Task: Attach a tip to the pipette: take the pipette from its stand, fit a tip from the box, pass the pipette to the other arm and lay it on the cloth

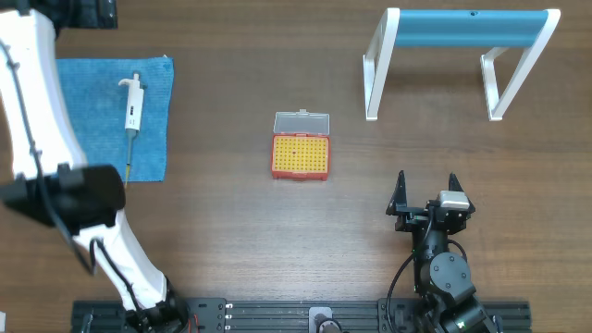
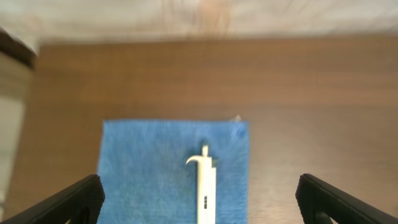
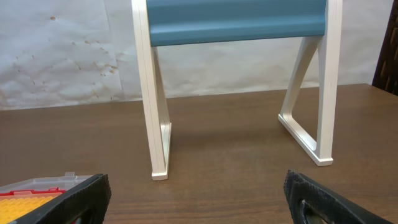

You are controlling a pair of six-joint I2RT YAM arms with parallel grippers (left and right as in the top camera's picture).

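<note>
The white pipette (image 1: pixel 132 106) lies on the blue cloth (image 1: pixel 92 102) at the table's left, a thin tip (image 1: pixel 127 166) at its near end reaching the cloth's edge. The left wrist view looks down on the pipette (image 2: pixel 206 186) and the cloth (image 2: pixel 143 162), with the left gripper (image 2: pixel 199 214) open above them and nothing between its fingers. The red tip box (image 1: pixel 301 154), lid open, stands mid-table; its corner (image 3: pixel 37 196) appears in the right wrist view. My right gripper (image 1: pixel 427 199) stands open near the front right, holding nothing. The blue-and-white pipette stand (image 1: pixel 462 55) is at the back right.
The stand's white legs (image 3: pixel 155 118) and blue bar (image 3: pixel 236 22) face the right gripper across bare wood. The left arm's white link (image 1: pixel 37 111) overhangs the cloth's left side. Bare brown tabletop lies between the cloth, the tip box and the stand.
</note>
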